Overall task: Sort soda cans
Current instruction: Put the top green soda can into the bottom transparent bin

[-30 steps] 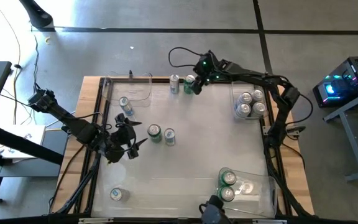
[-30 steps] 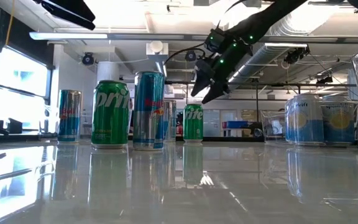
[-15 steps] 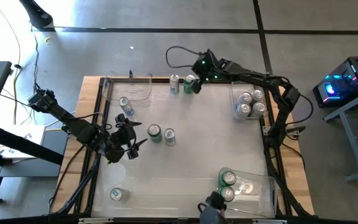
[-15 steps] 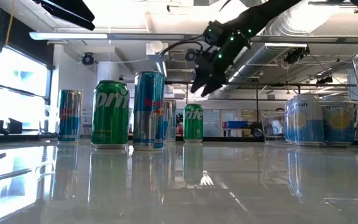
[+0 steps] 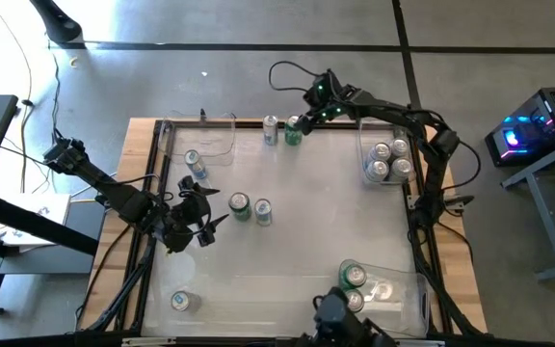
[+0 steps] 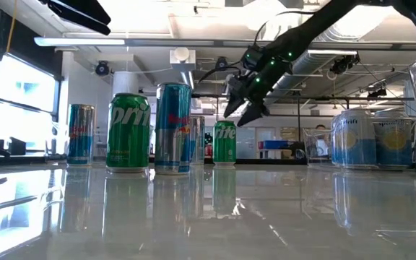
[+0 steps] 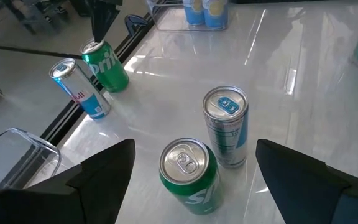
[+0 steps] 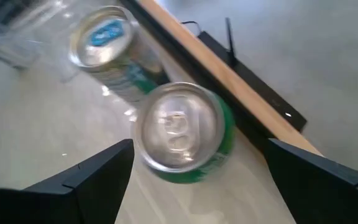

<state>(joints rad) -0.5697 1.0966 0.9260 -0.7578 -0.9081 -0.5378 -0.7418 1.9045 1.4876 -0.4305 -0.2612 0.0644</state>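
While spread wide, right end effector (image 8: 188, 180) above green can (image 8: 182, 132) (untouched)

Twelve soda cans show from above: six loose ones (image 5: 239, 205) on the table (image 5: 297, 241), four at three o'clock in a clear bin (image 5: 385, 162), two at five o'clock in another bin (image 5: 393, 294). Three bins in all.

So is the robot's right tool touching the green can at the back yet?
Apart. In the low view the right tool hangs open above the green aluminium soda can, with background visible between them.
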